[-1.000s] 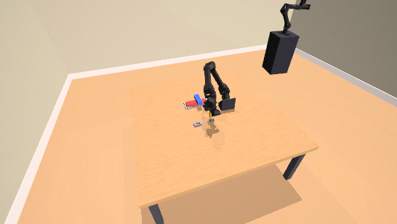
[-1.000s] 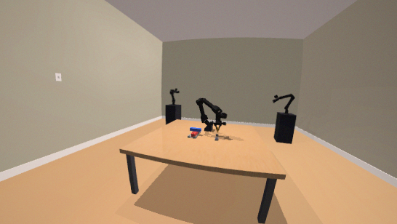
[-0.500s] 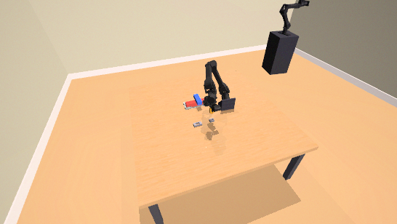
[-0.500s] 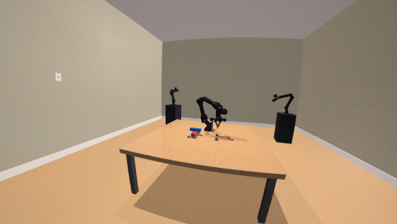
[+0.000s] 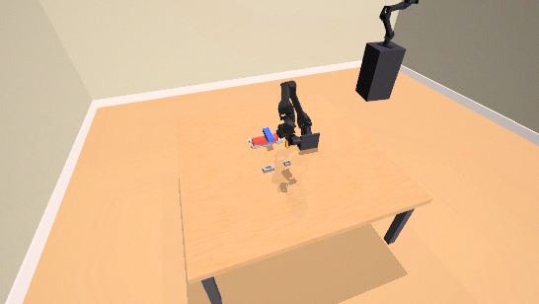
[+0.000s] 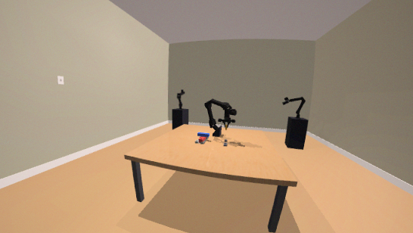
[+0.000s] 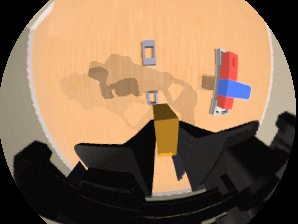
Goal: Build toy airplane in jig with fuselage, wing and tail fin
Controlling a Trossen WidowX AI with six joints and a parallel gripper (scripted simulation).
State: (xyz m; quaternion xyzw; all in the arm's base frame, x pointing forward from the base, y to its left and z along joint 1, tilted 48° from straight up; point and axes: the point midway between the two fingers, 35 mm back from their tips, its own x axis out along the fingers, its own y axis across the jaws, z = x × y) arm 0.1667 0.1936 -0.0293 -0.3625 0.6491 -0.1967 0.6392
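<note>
Exterior view takes in the whole room: one wooden table [image 6: 212,159] on dark legs, and two black pedestals, one on the left [image 6: 180,118] and one on the right [image 6: 296,132], each carrying a small dark arm. Only one of those pedestals [image 5: 379,70] shows from the top camera, and neither shows at the wrist.

One working arm [image 5: 292,111] stands on the table. Its gripper [image 7: 164,141] is clamped on the single amber tail fin [image 7: 165,131], which hangs clear above the tabletop; the exterior view shows it as a small yellow tip [image 6: 226,126] well above the wood.

One jig [image 5: 258,144] lies on the table just beside the arm's base. In it rests one red fuselage [image 5: 261,139], and one blue wing [image 5: 268,133] lies across the top of the fuselage. How deeply the wing's tab sits cannot be told at this size.

Two small grey blocks lie on the table apart from the jig. The top view shows both, one [image 5: 268,169] to the left of the other [image 5: 287,163]. The wrist view shows the far one [image 7: 148,52] as a frame with an opening, while the near one [image 7: 150,98] is partly covered by the fin's top edge.
</note>
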